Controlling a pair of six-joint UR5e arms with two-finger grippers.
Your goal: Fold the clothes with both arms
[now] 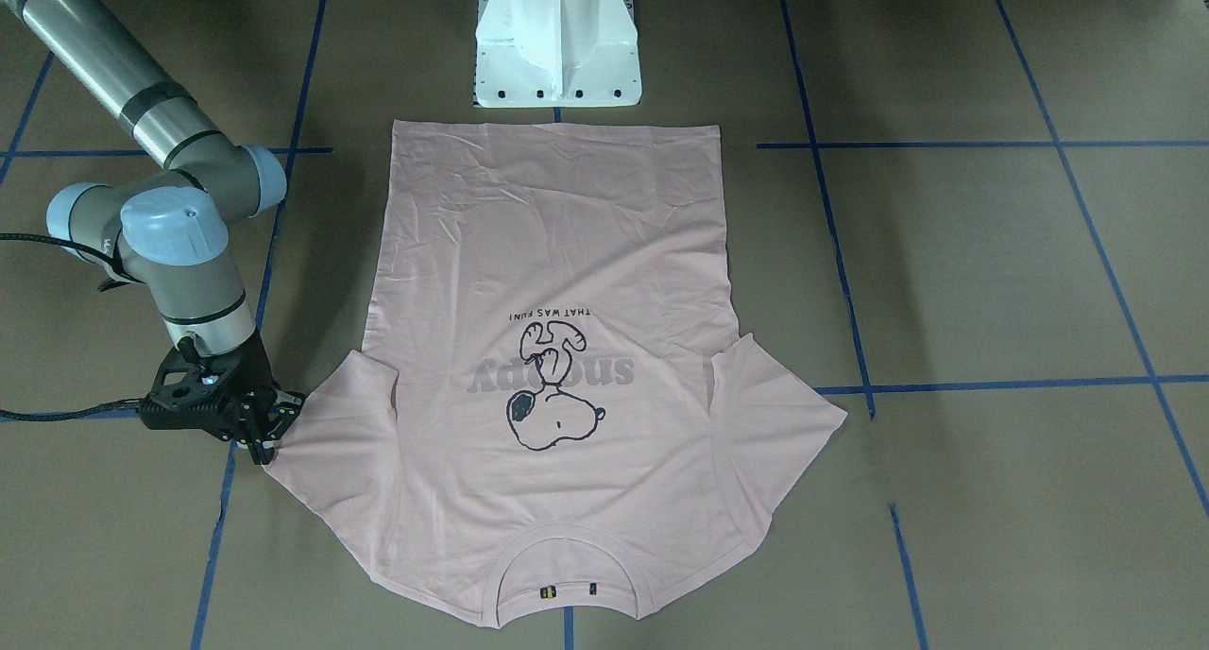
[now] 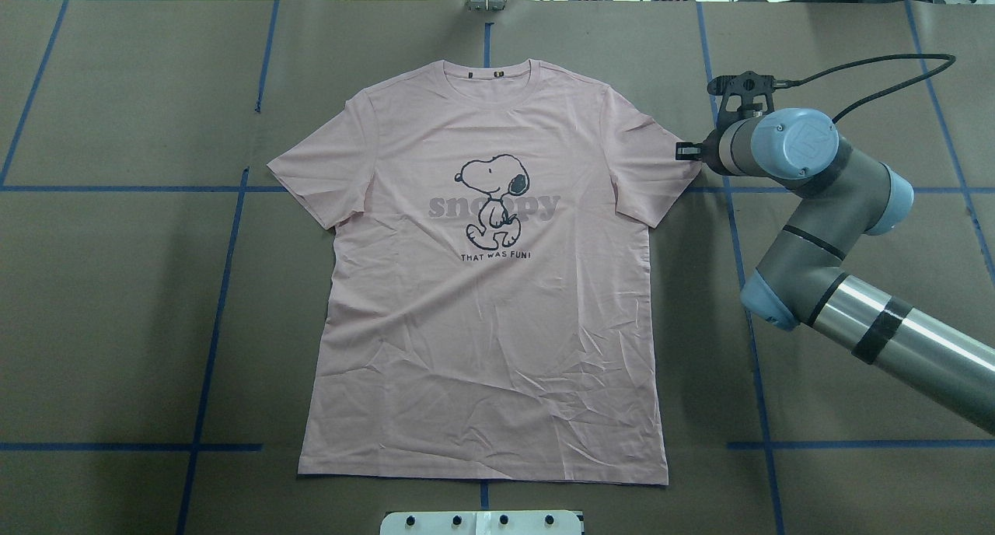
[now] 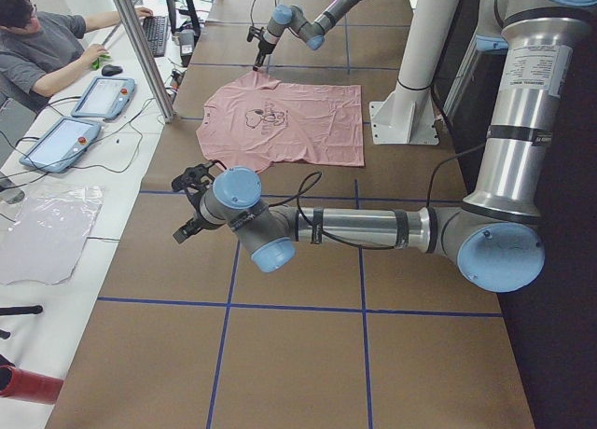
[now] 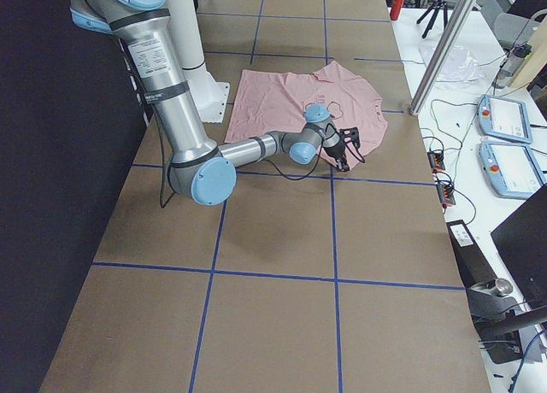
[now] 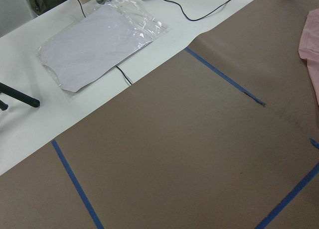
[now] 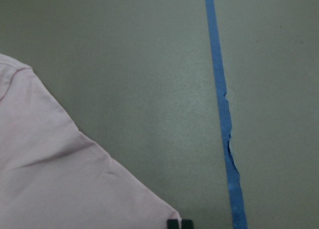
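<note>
Lying flat on the table (image 2: 116,325), print up, the T-shirt (image 2: 482,325) offers its right sleeve corner, where the right gripper (image 1: 267,439) sits, tips pressed together, likely to start folding. Left gripper (image 3: 183,226), well apart: cannot tell.

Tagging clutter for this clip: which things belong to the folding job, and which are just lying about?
Job: pink T-shirt; right claw at its sleeve corner; left claw, away from it.
Lying about: bagged paper sheet; two tablets.
</note>
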